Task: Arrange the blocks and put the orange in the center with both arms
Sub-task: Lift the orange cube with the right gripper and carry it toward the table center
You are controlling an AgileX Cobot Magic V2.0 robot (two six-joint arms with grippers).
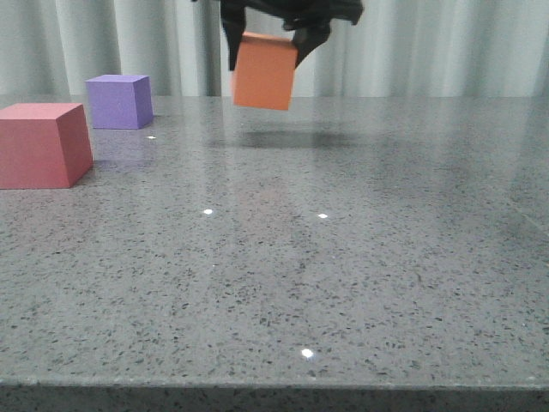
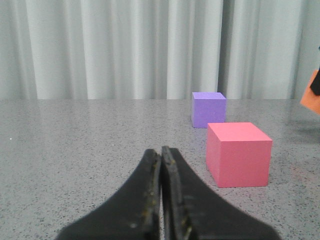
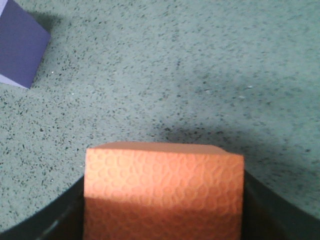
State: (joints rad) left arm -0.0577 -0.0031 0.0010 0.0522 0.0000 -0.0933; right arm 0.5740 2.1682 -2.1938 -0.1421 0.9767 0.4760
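My right gripper (image 1: pixel 266 47) is shut on the orange cube (image 1: pixel 263 71) and holds it tilted in the air above the far middle of the table; the cube fills the right wrist view (image 3: pixel 162 192) between the fingers. The red-pink cube (image 1: pixel 43 144) sits at the left edge of the table, and the purple cube (image 1: pixel 119 100) stands behind it, a little to the right. Both also show in the left wrist view, red-pink (image 2: pixel 239 154) and purple (image 2: pixel 208 109). My left gripper (image 2: pixel 161 152) is shut and empty, low over the table, left of the red-pink cube.
The grey speckled table (image 1: pixel 343 257) ends at a front edge near the camera. A pale curtain (image 1: pixel 446 43) hangs behind the table. A corner of the purple cube shows in the right wrist view (image 3: pixel 20 42).
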